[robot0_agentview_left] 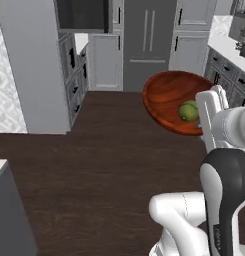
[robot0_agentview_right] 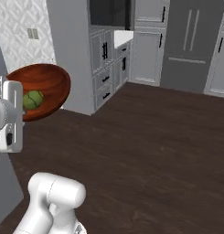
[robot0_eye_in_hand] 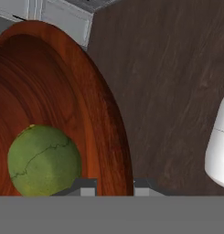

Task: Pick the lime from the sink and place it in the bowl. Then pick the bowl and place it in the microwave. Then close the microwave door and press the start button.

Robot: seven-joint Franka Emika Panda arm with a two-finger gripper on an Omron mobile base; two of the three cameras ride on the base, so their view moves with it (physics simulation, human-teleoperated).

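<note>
Claw (robot0_eye_in_hand: 111, 188) clamped on the bowl (robot0_agentview_left: 166, 97) rim should keep it level so the lime (robot0_agentview_left: 189, 111) stays inside until the microwave.

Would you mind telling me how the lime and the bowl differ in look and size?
The lime is a small yellow-green ball, while the bowl is wide, shallow and reddish-brown. The lime's skin is mottled with a thin crack-like line; the bowl shows wood grain. The lime lies loose inside, while the bowl's rim sits between the gripper's fingers. Both are carried above the dark floor.
</note>
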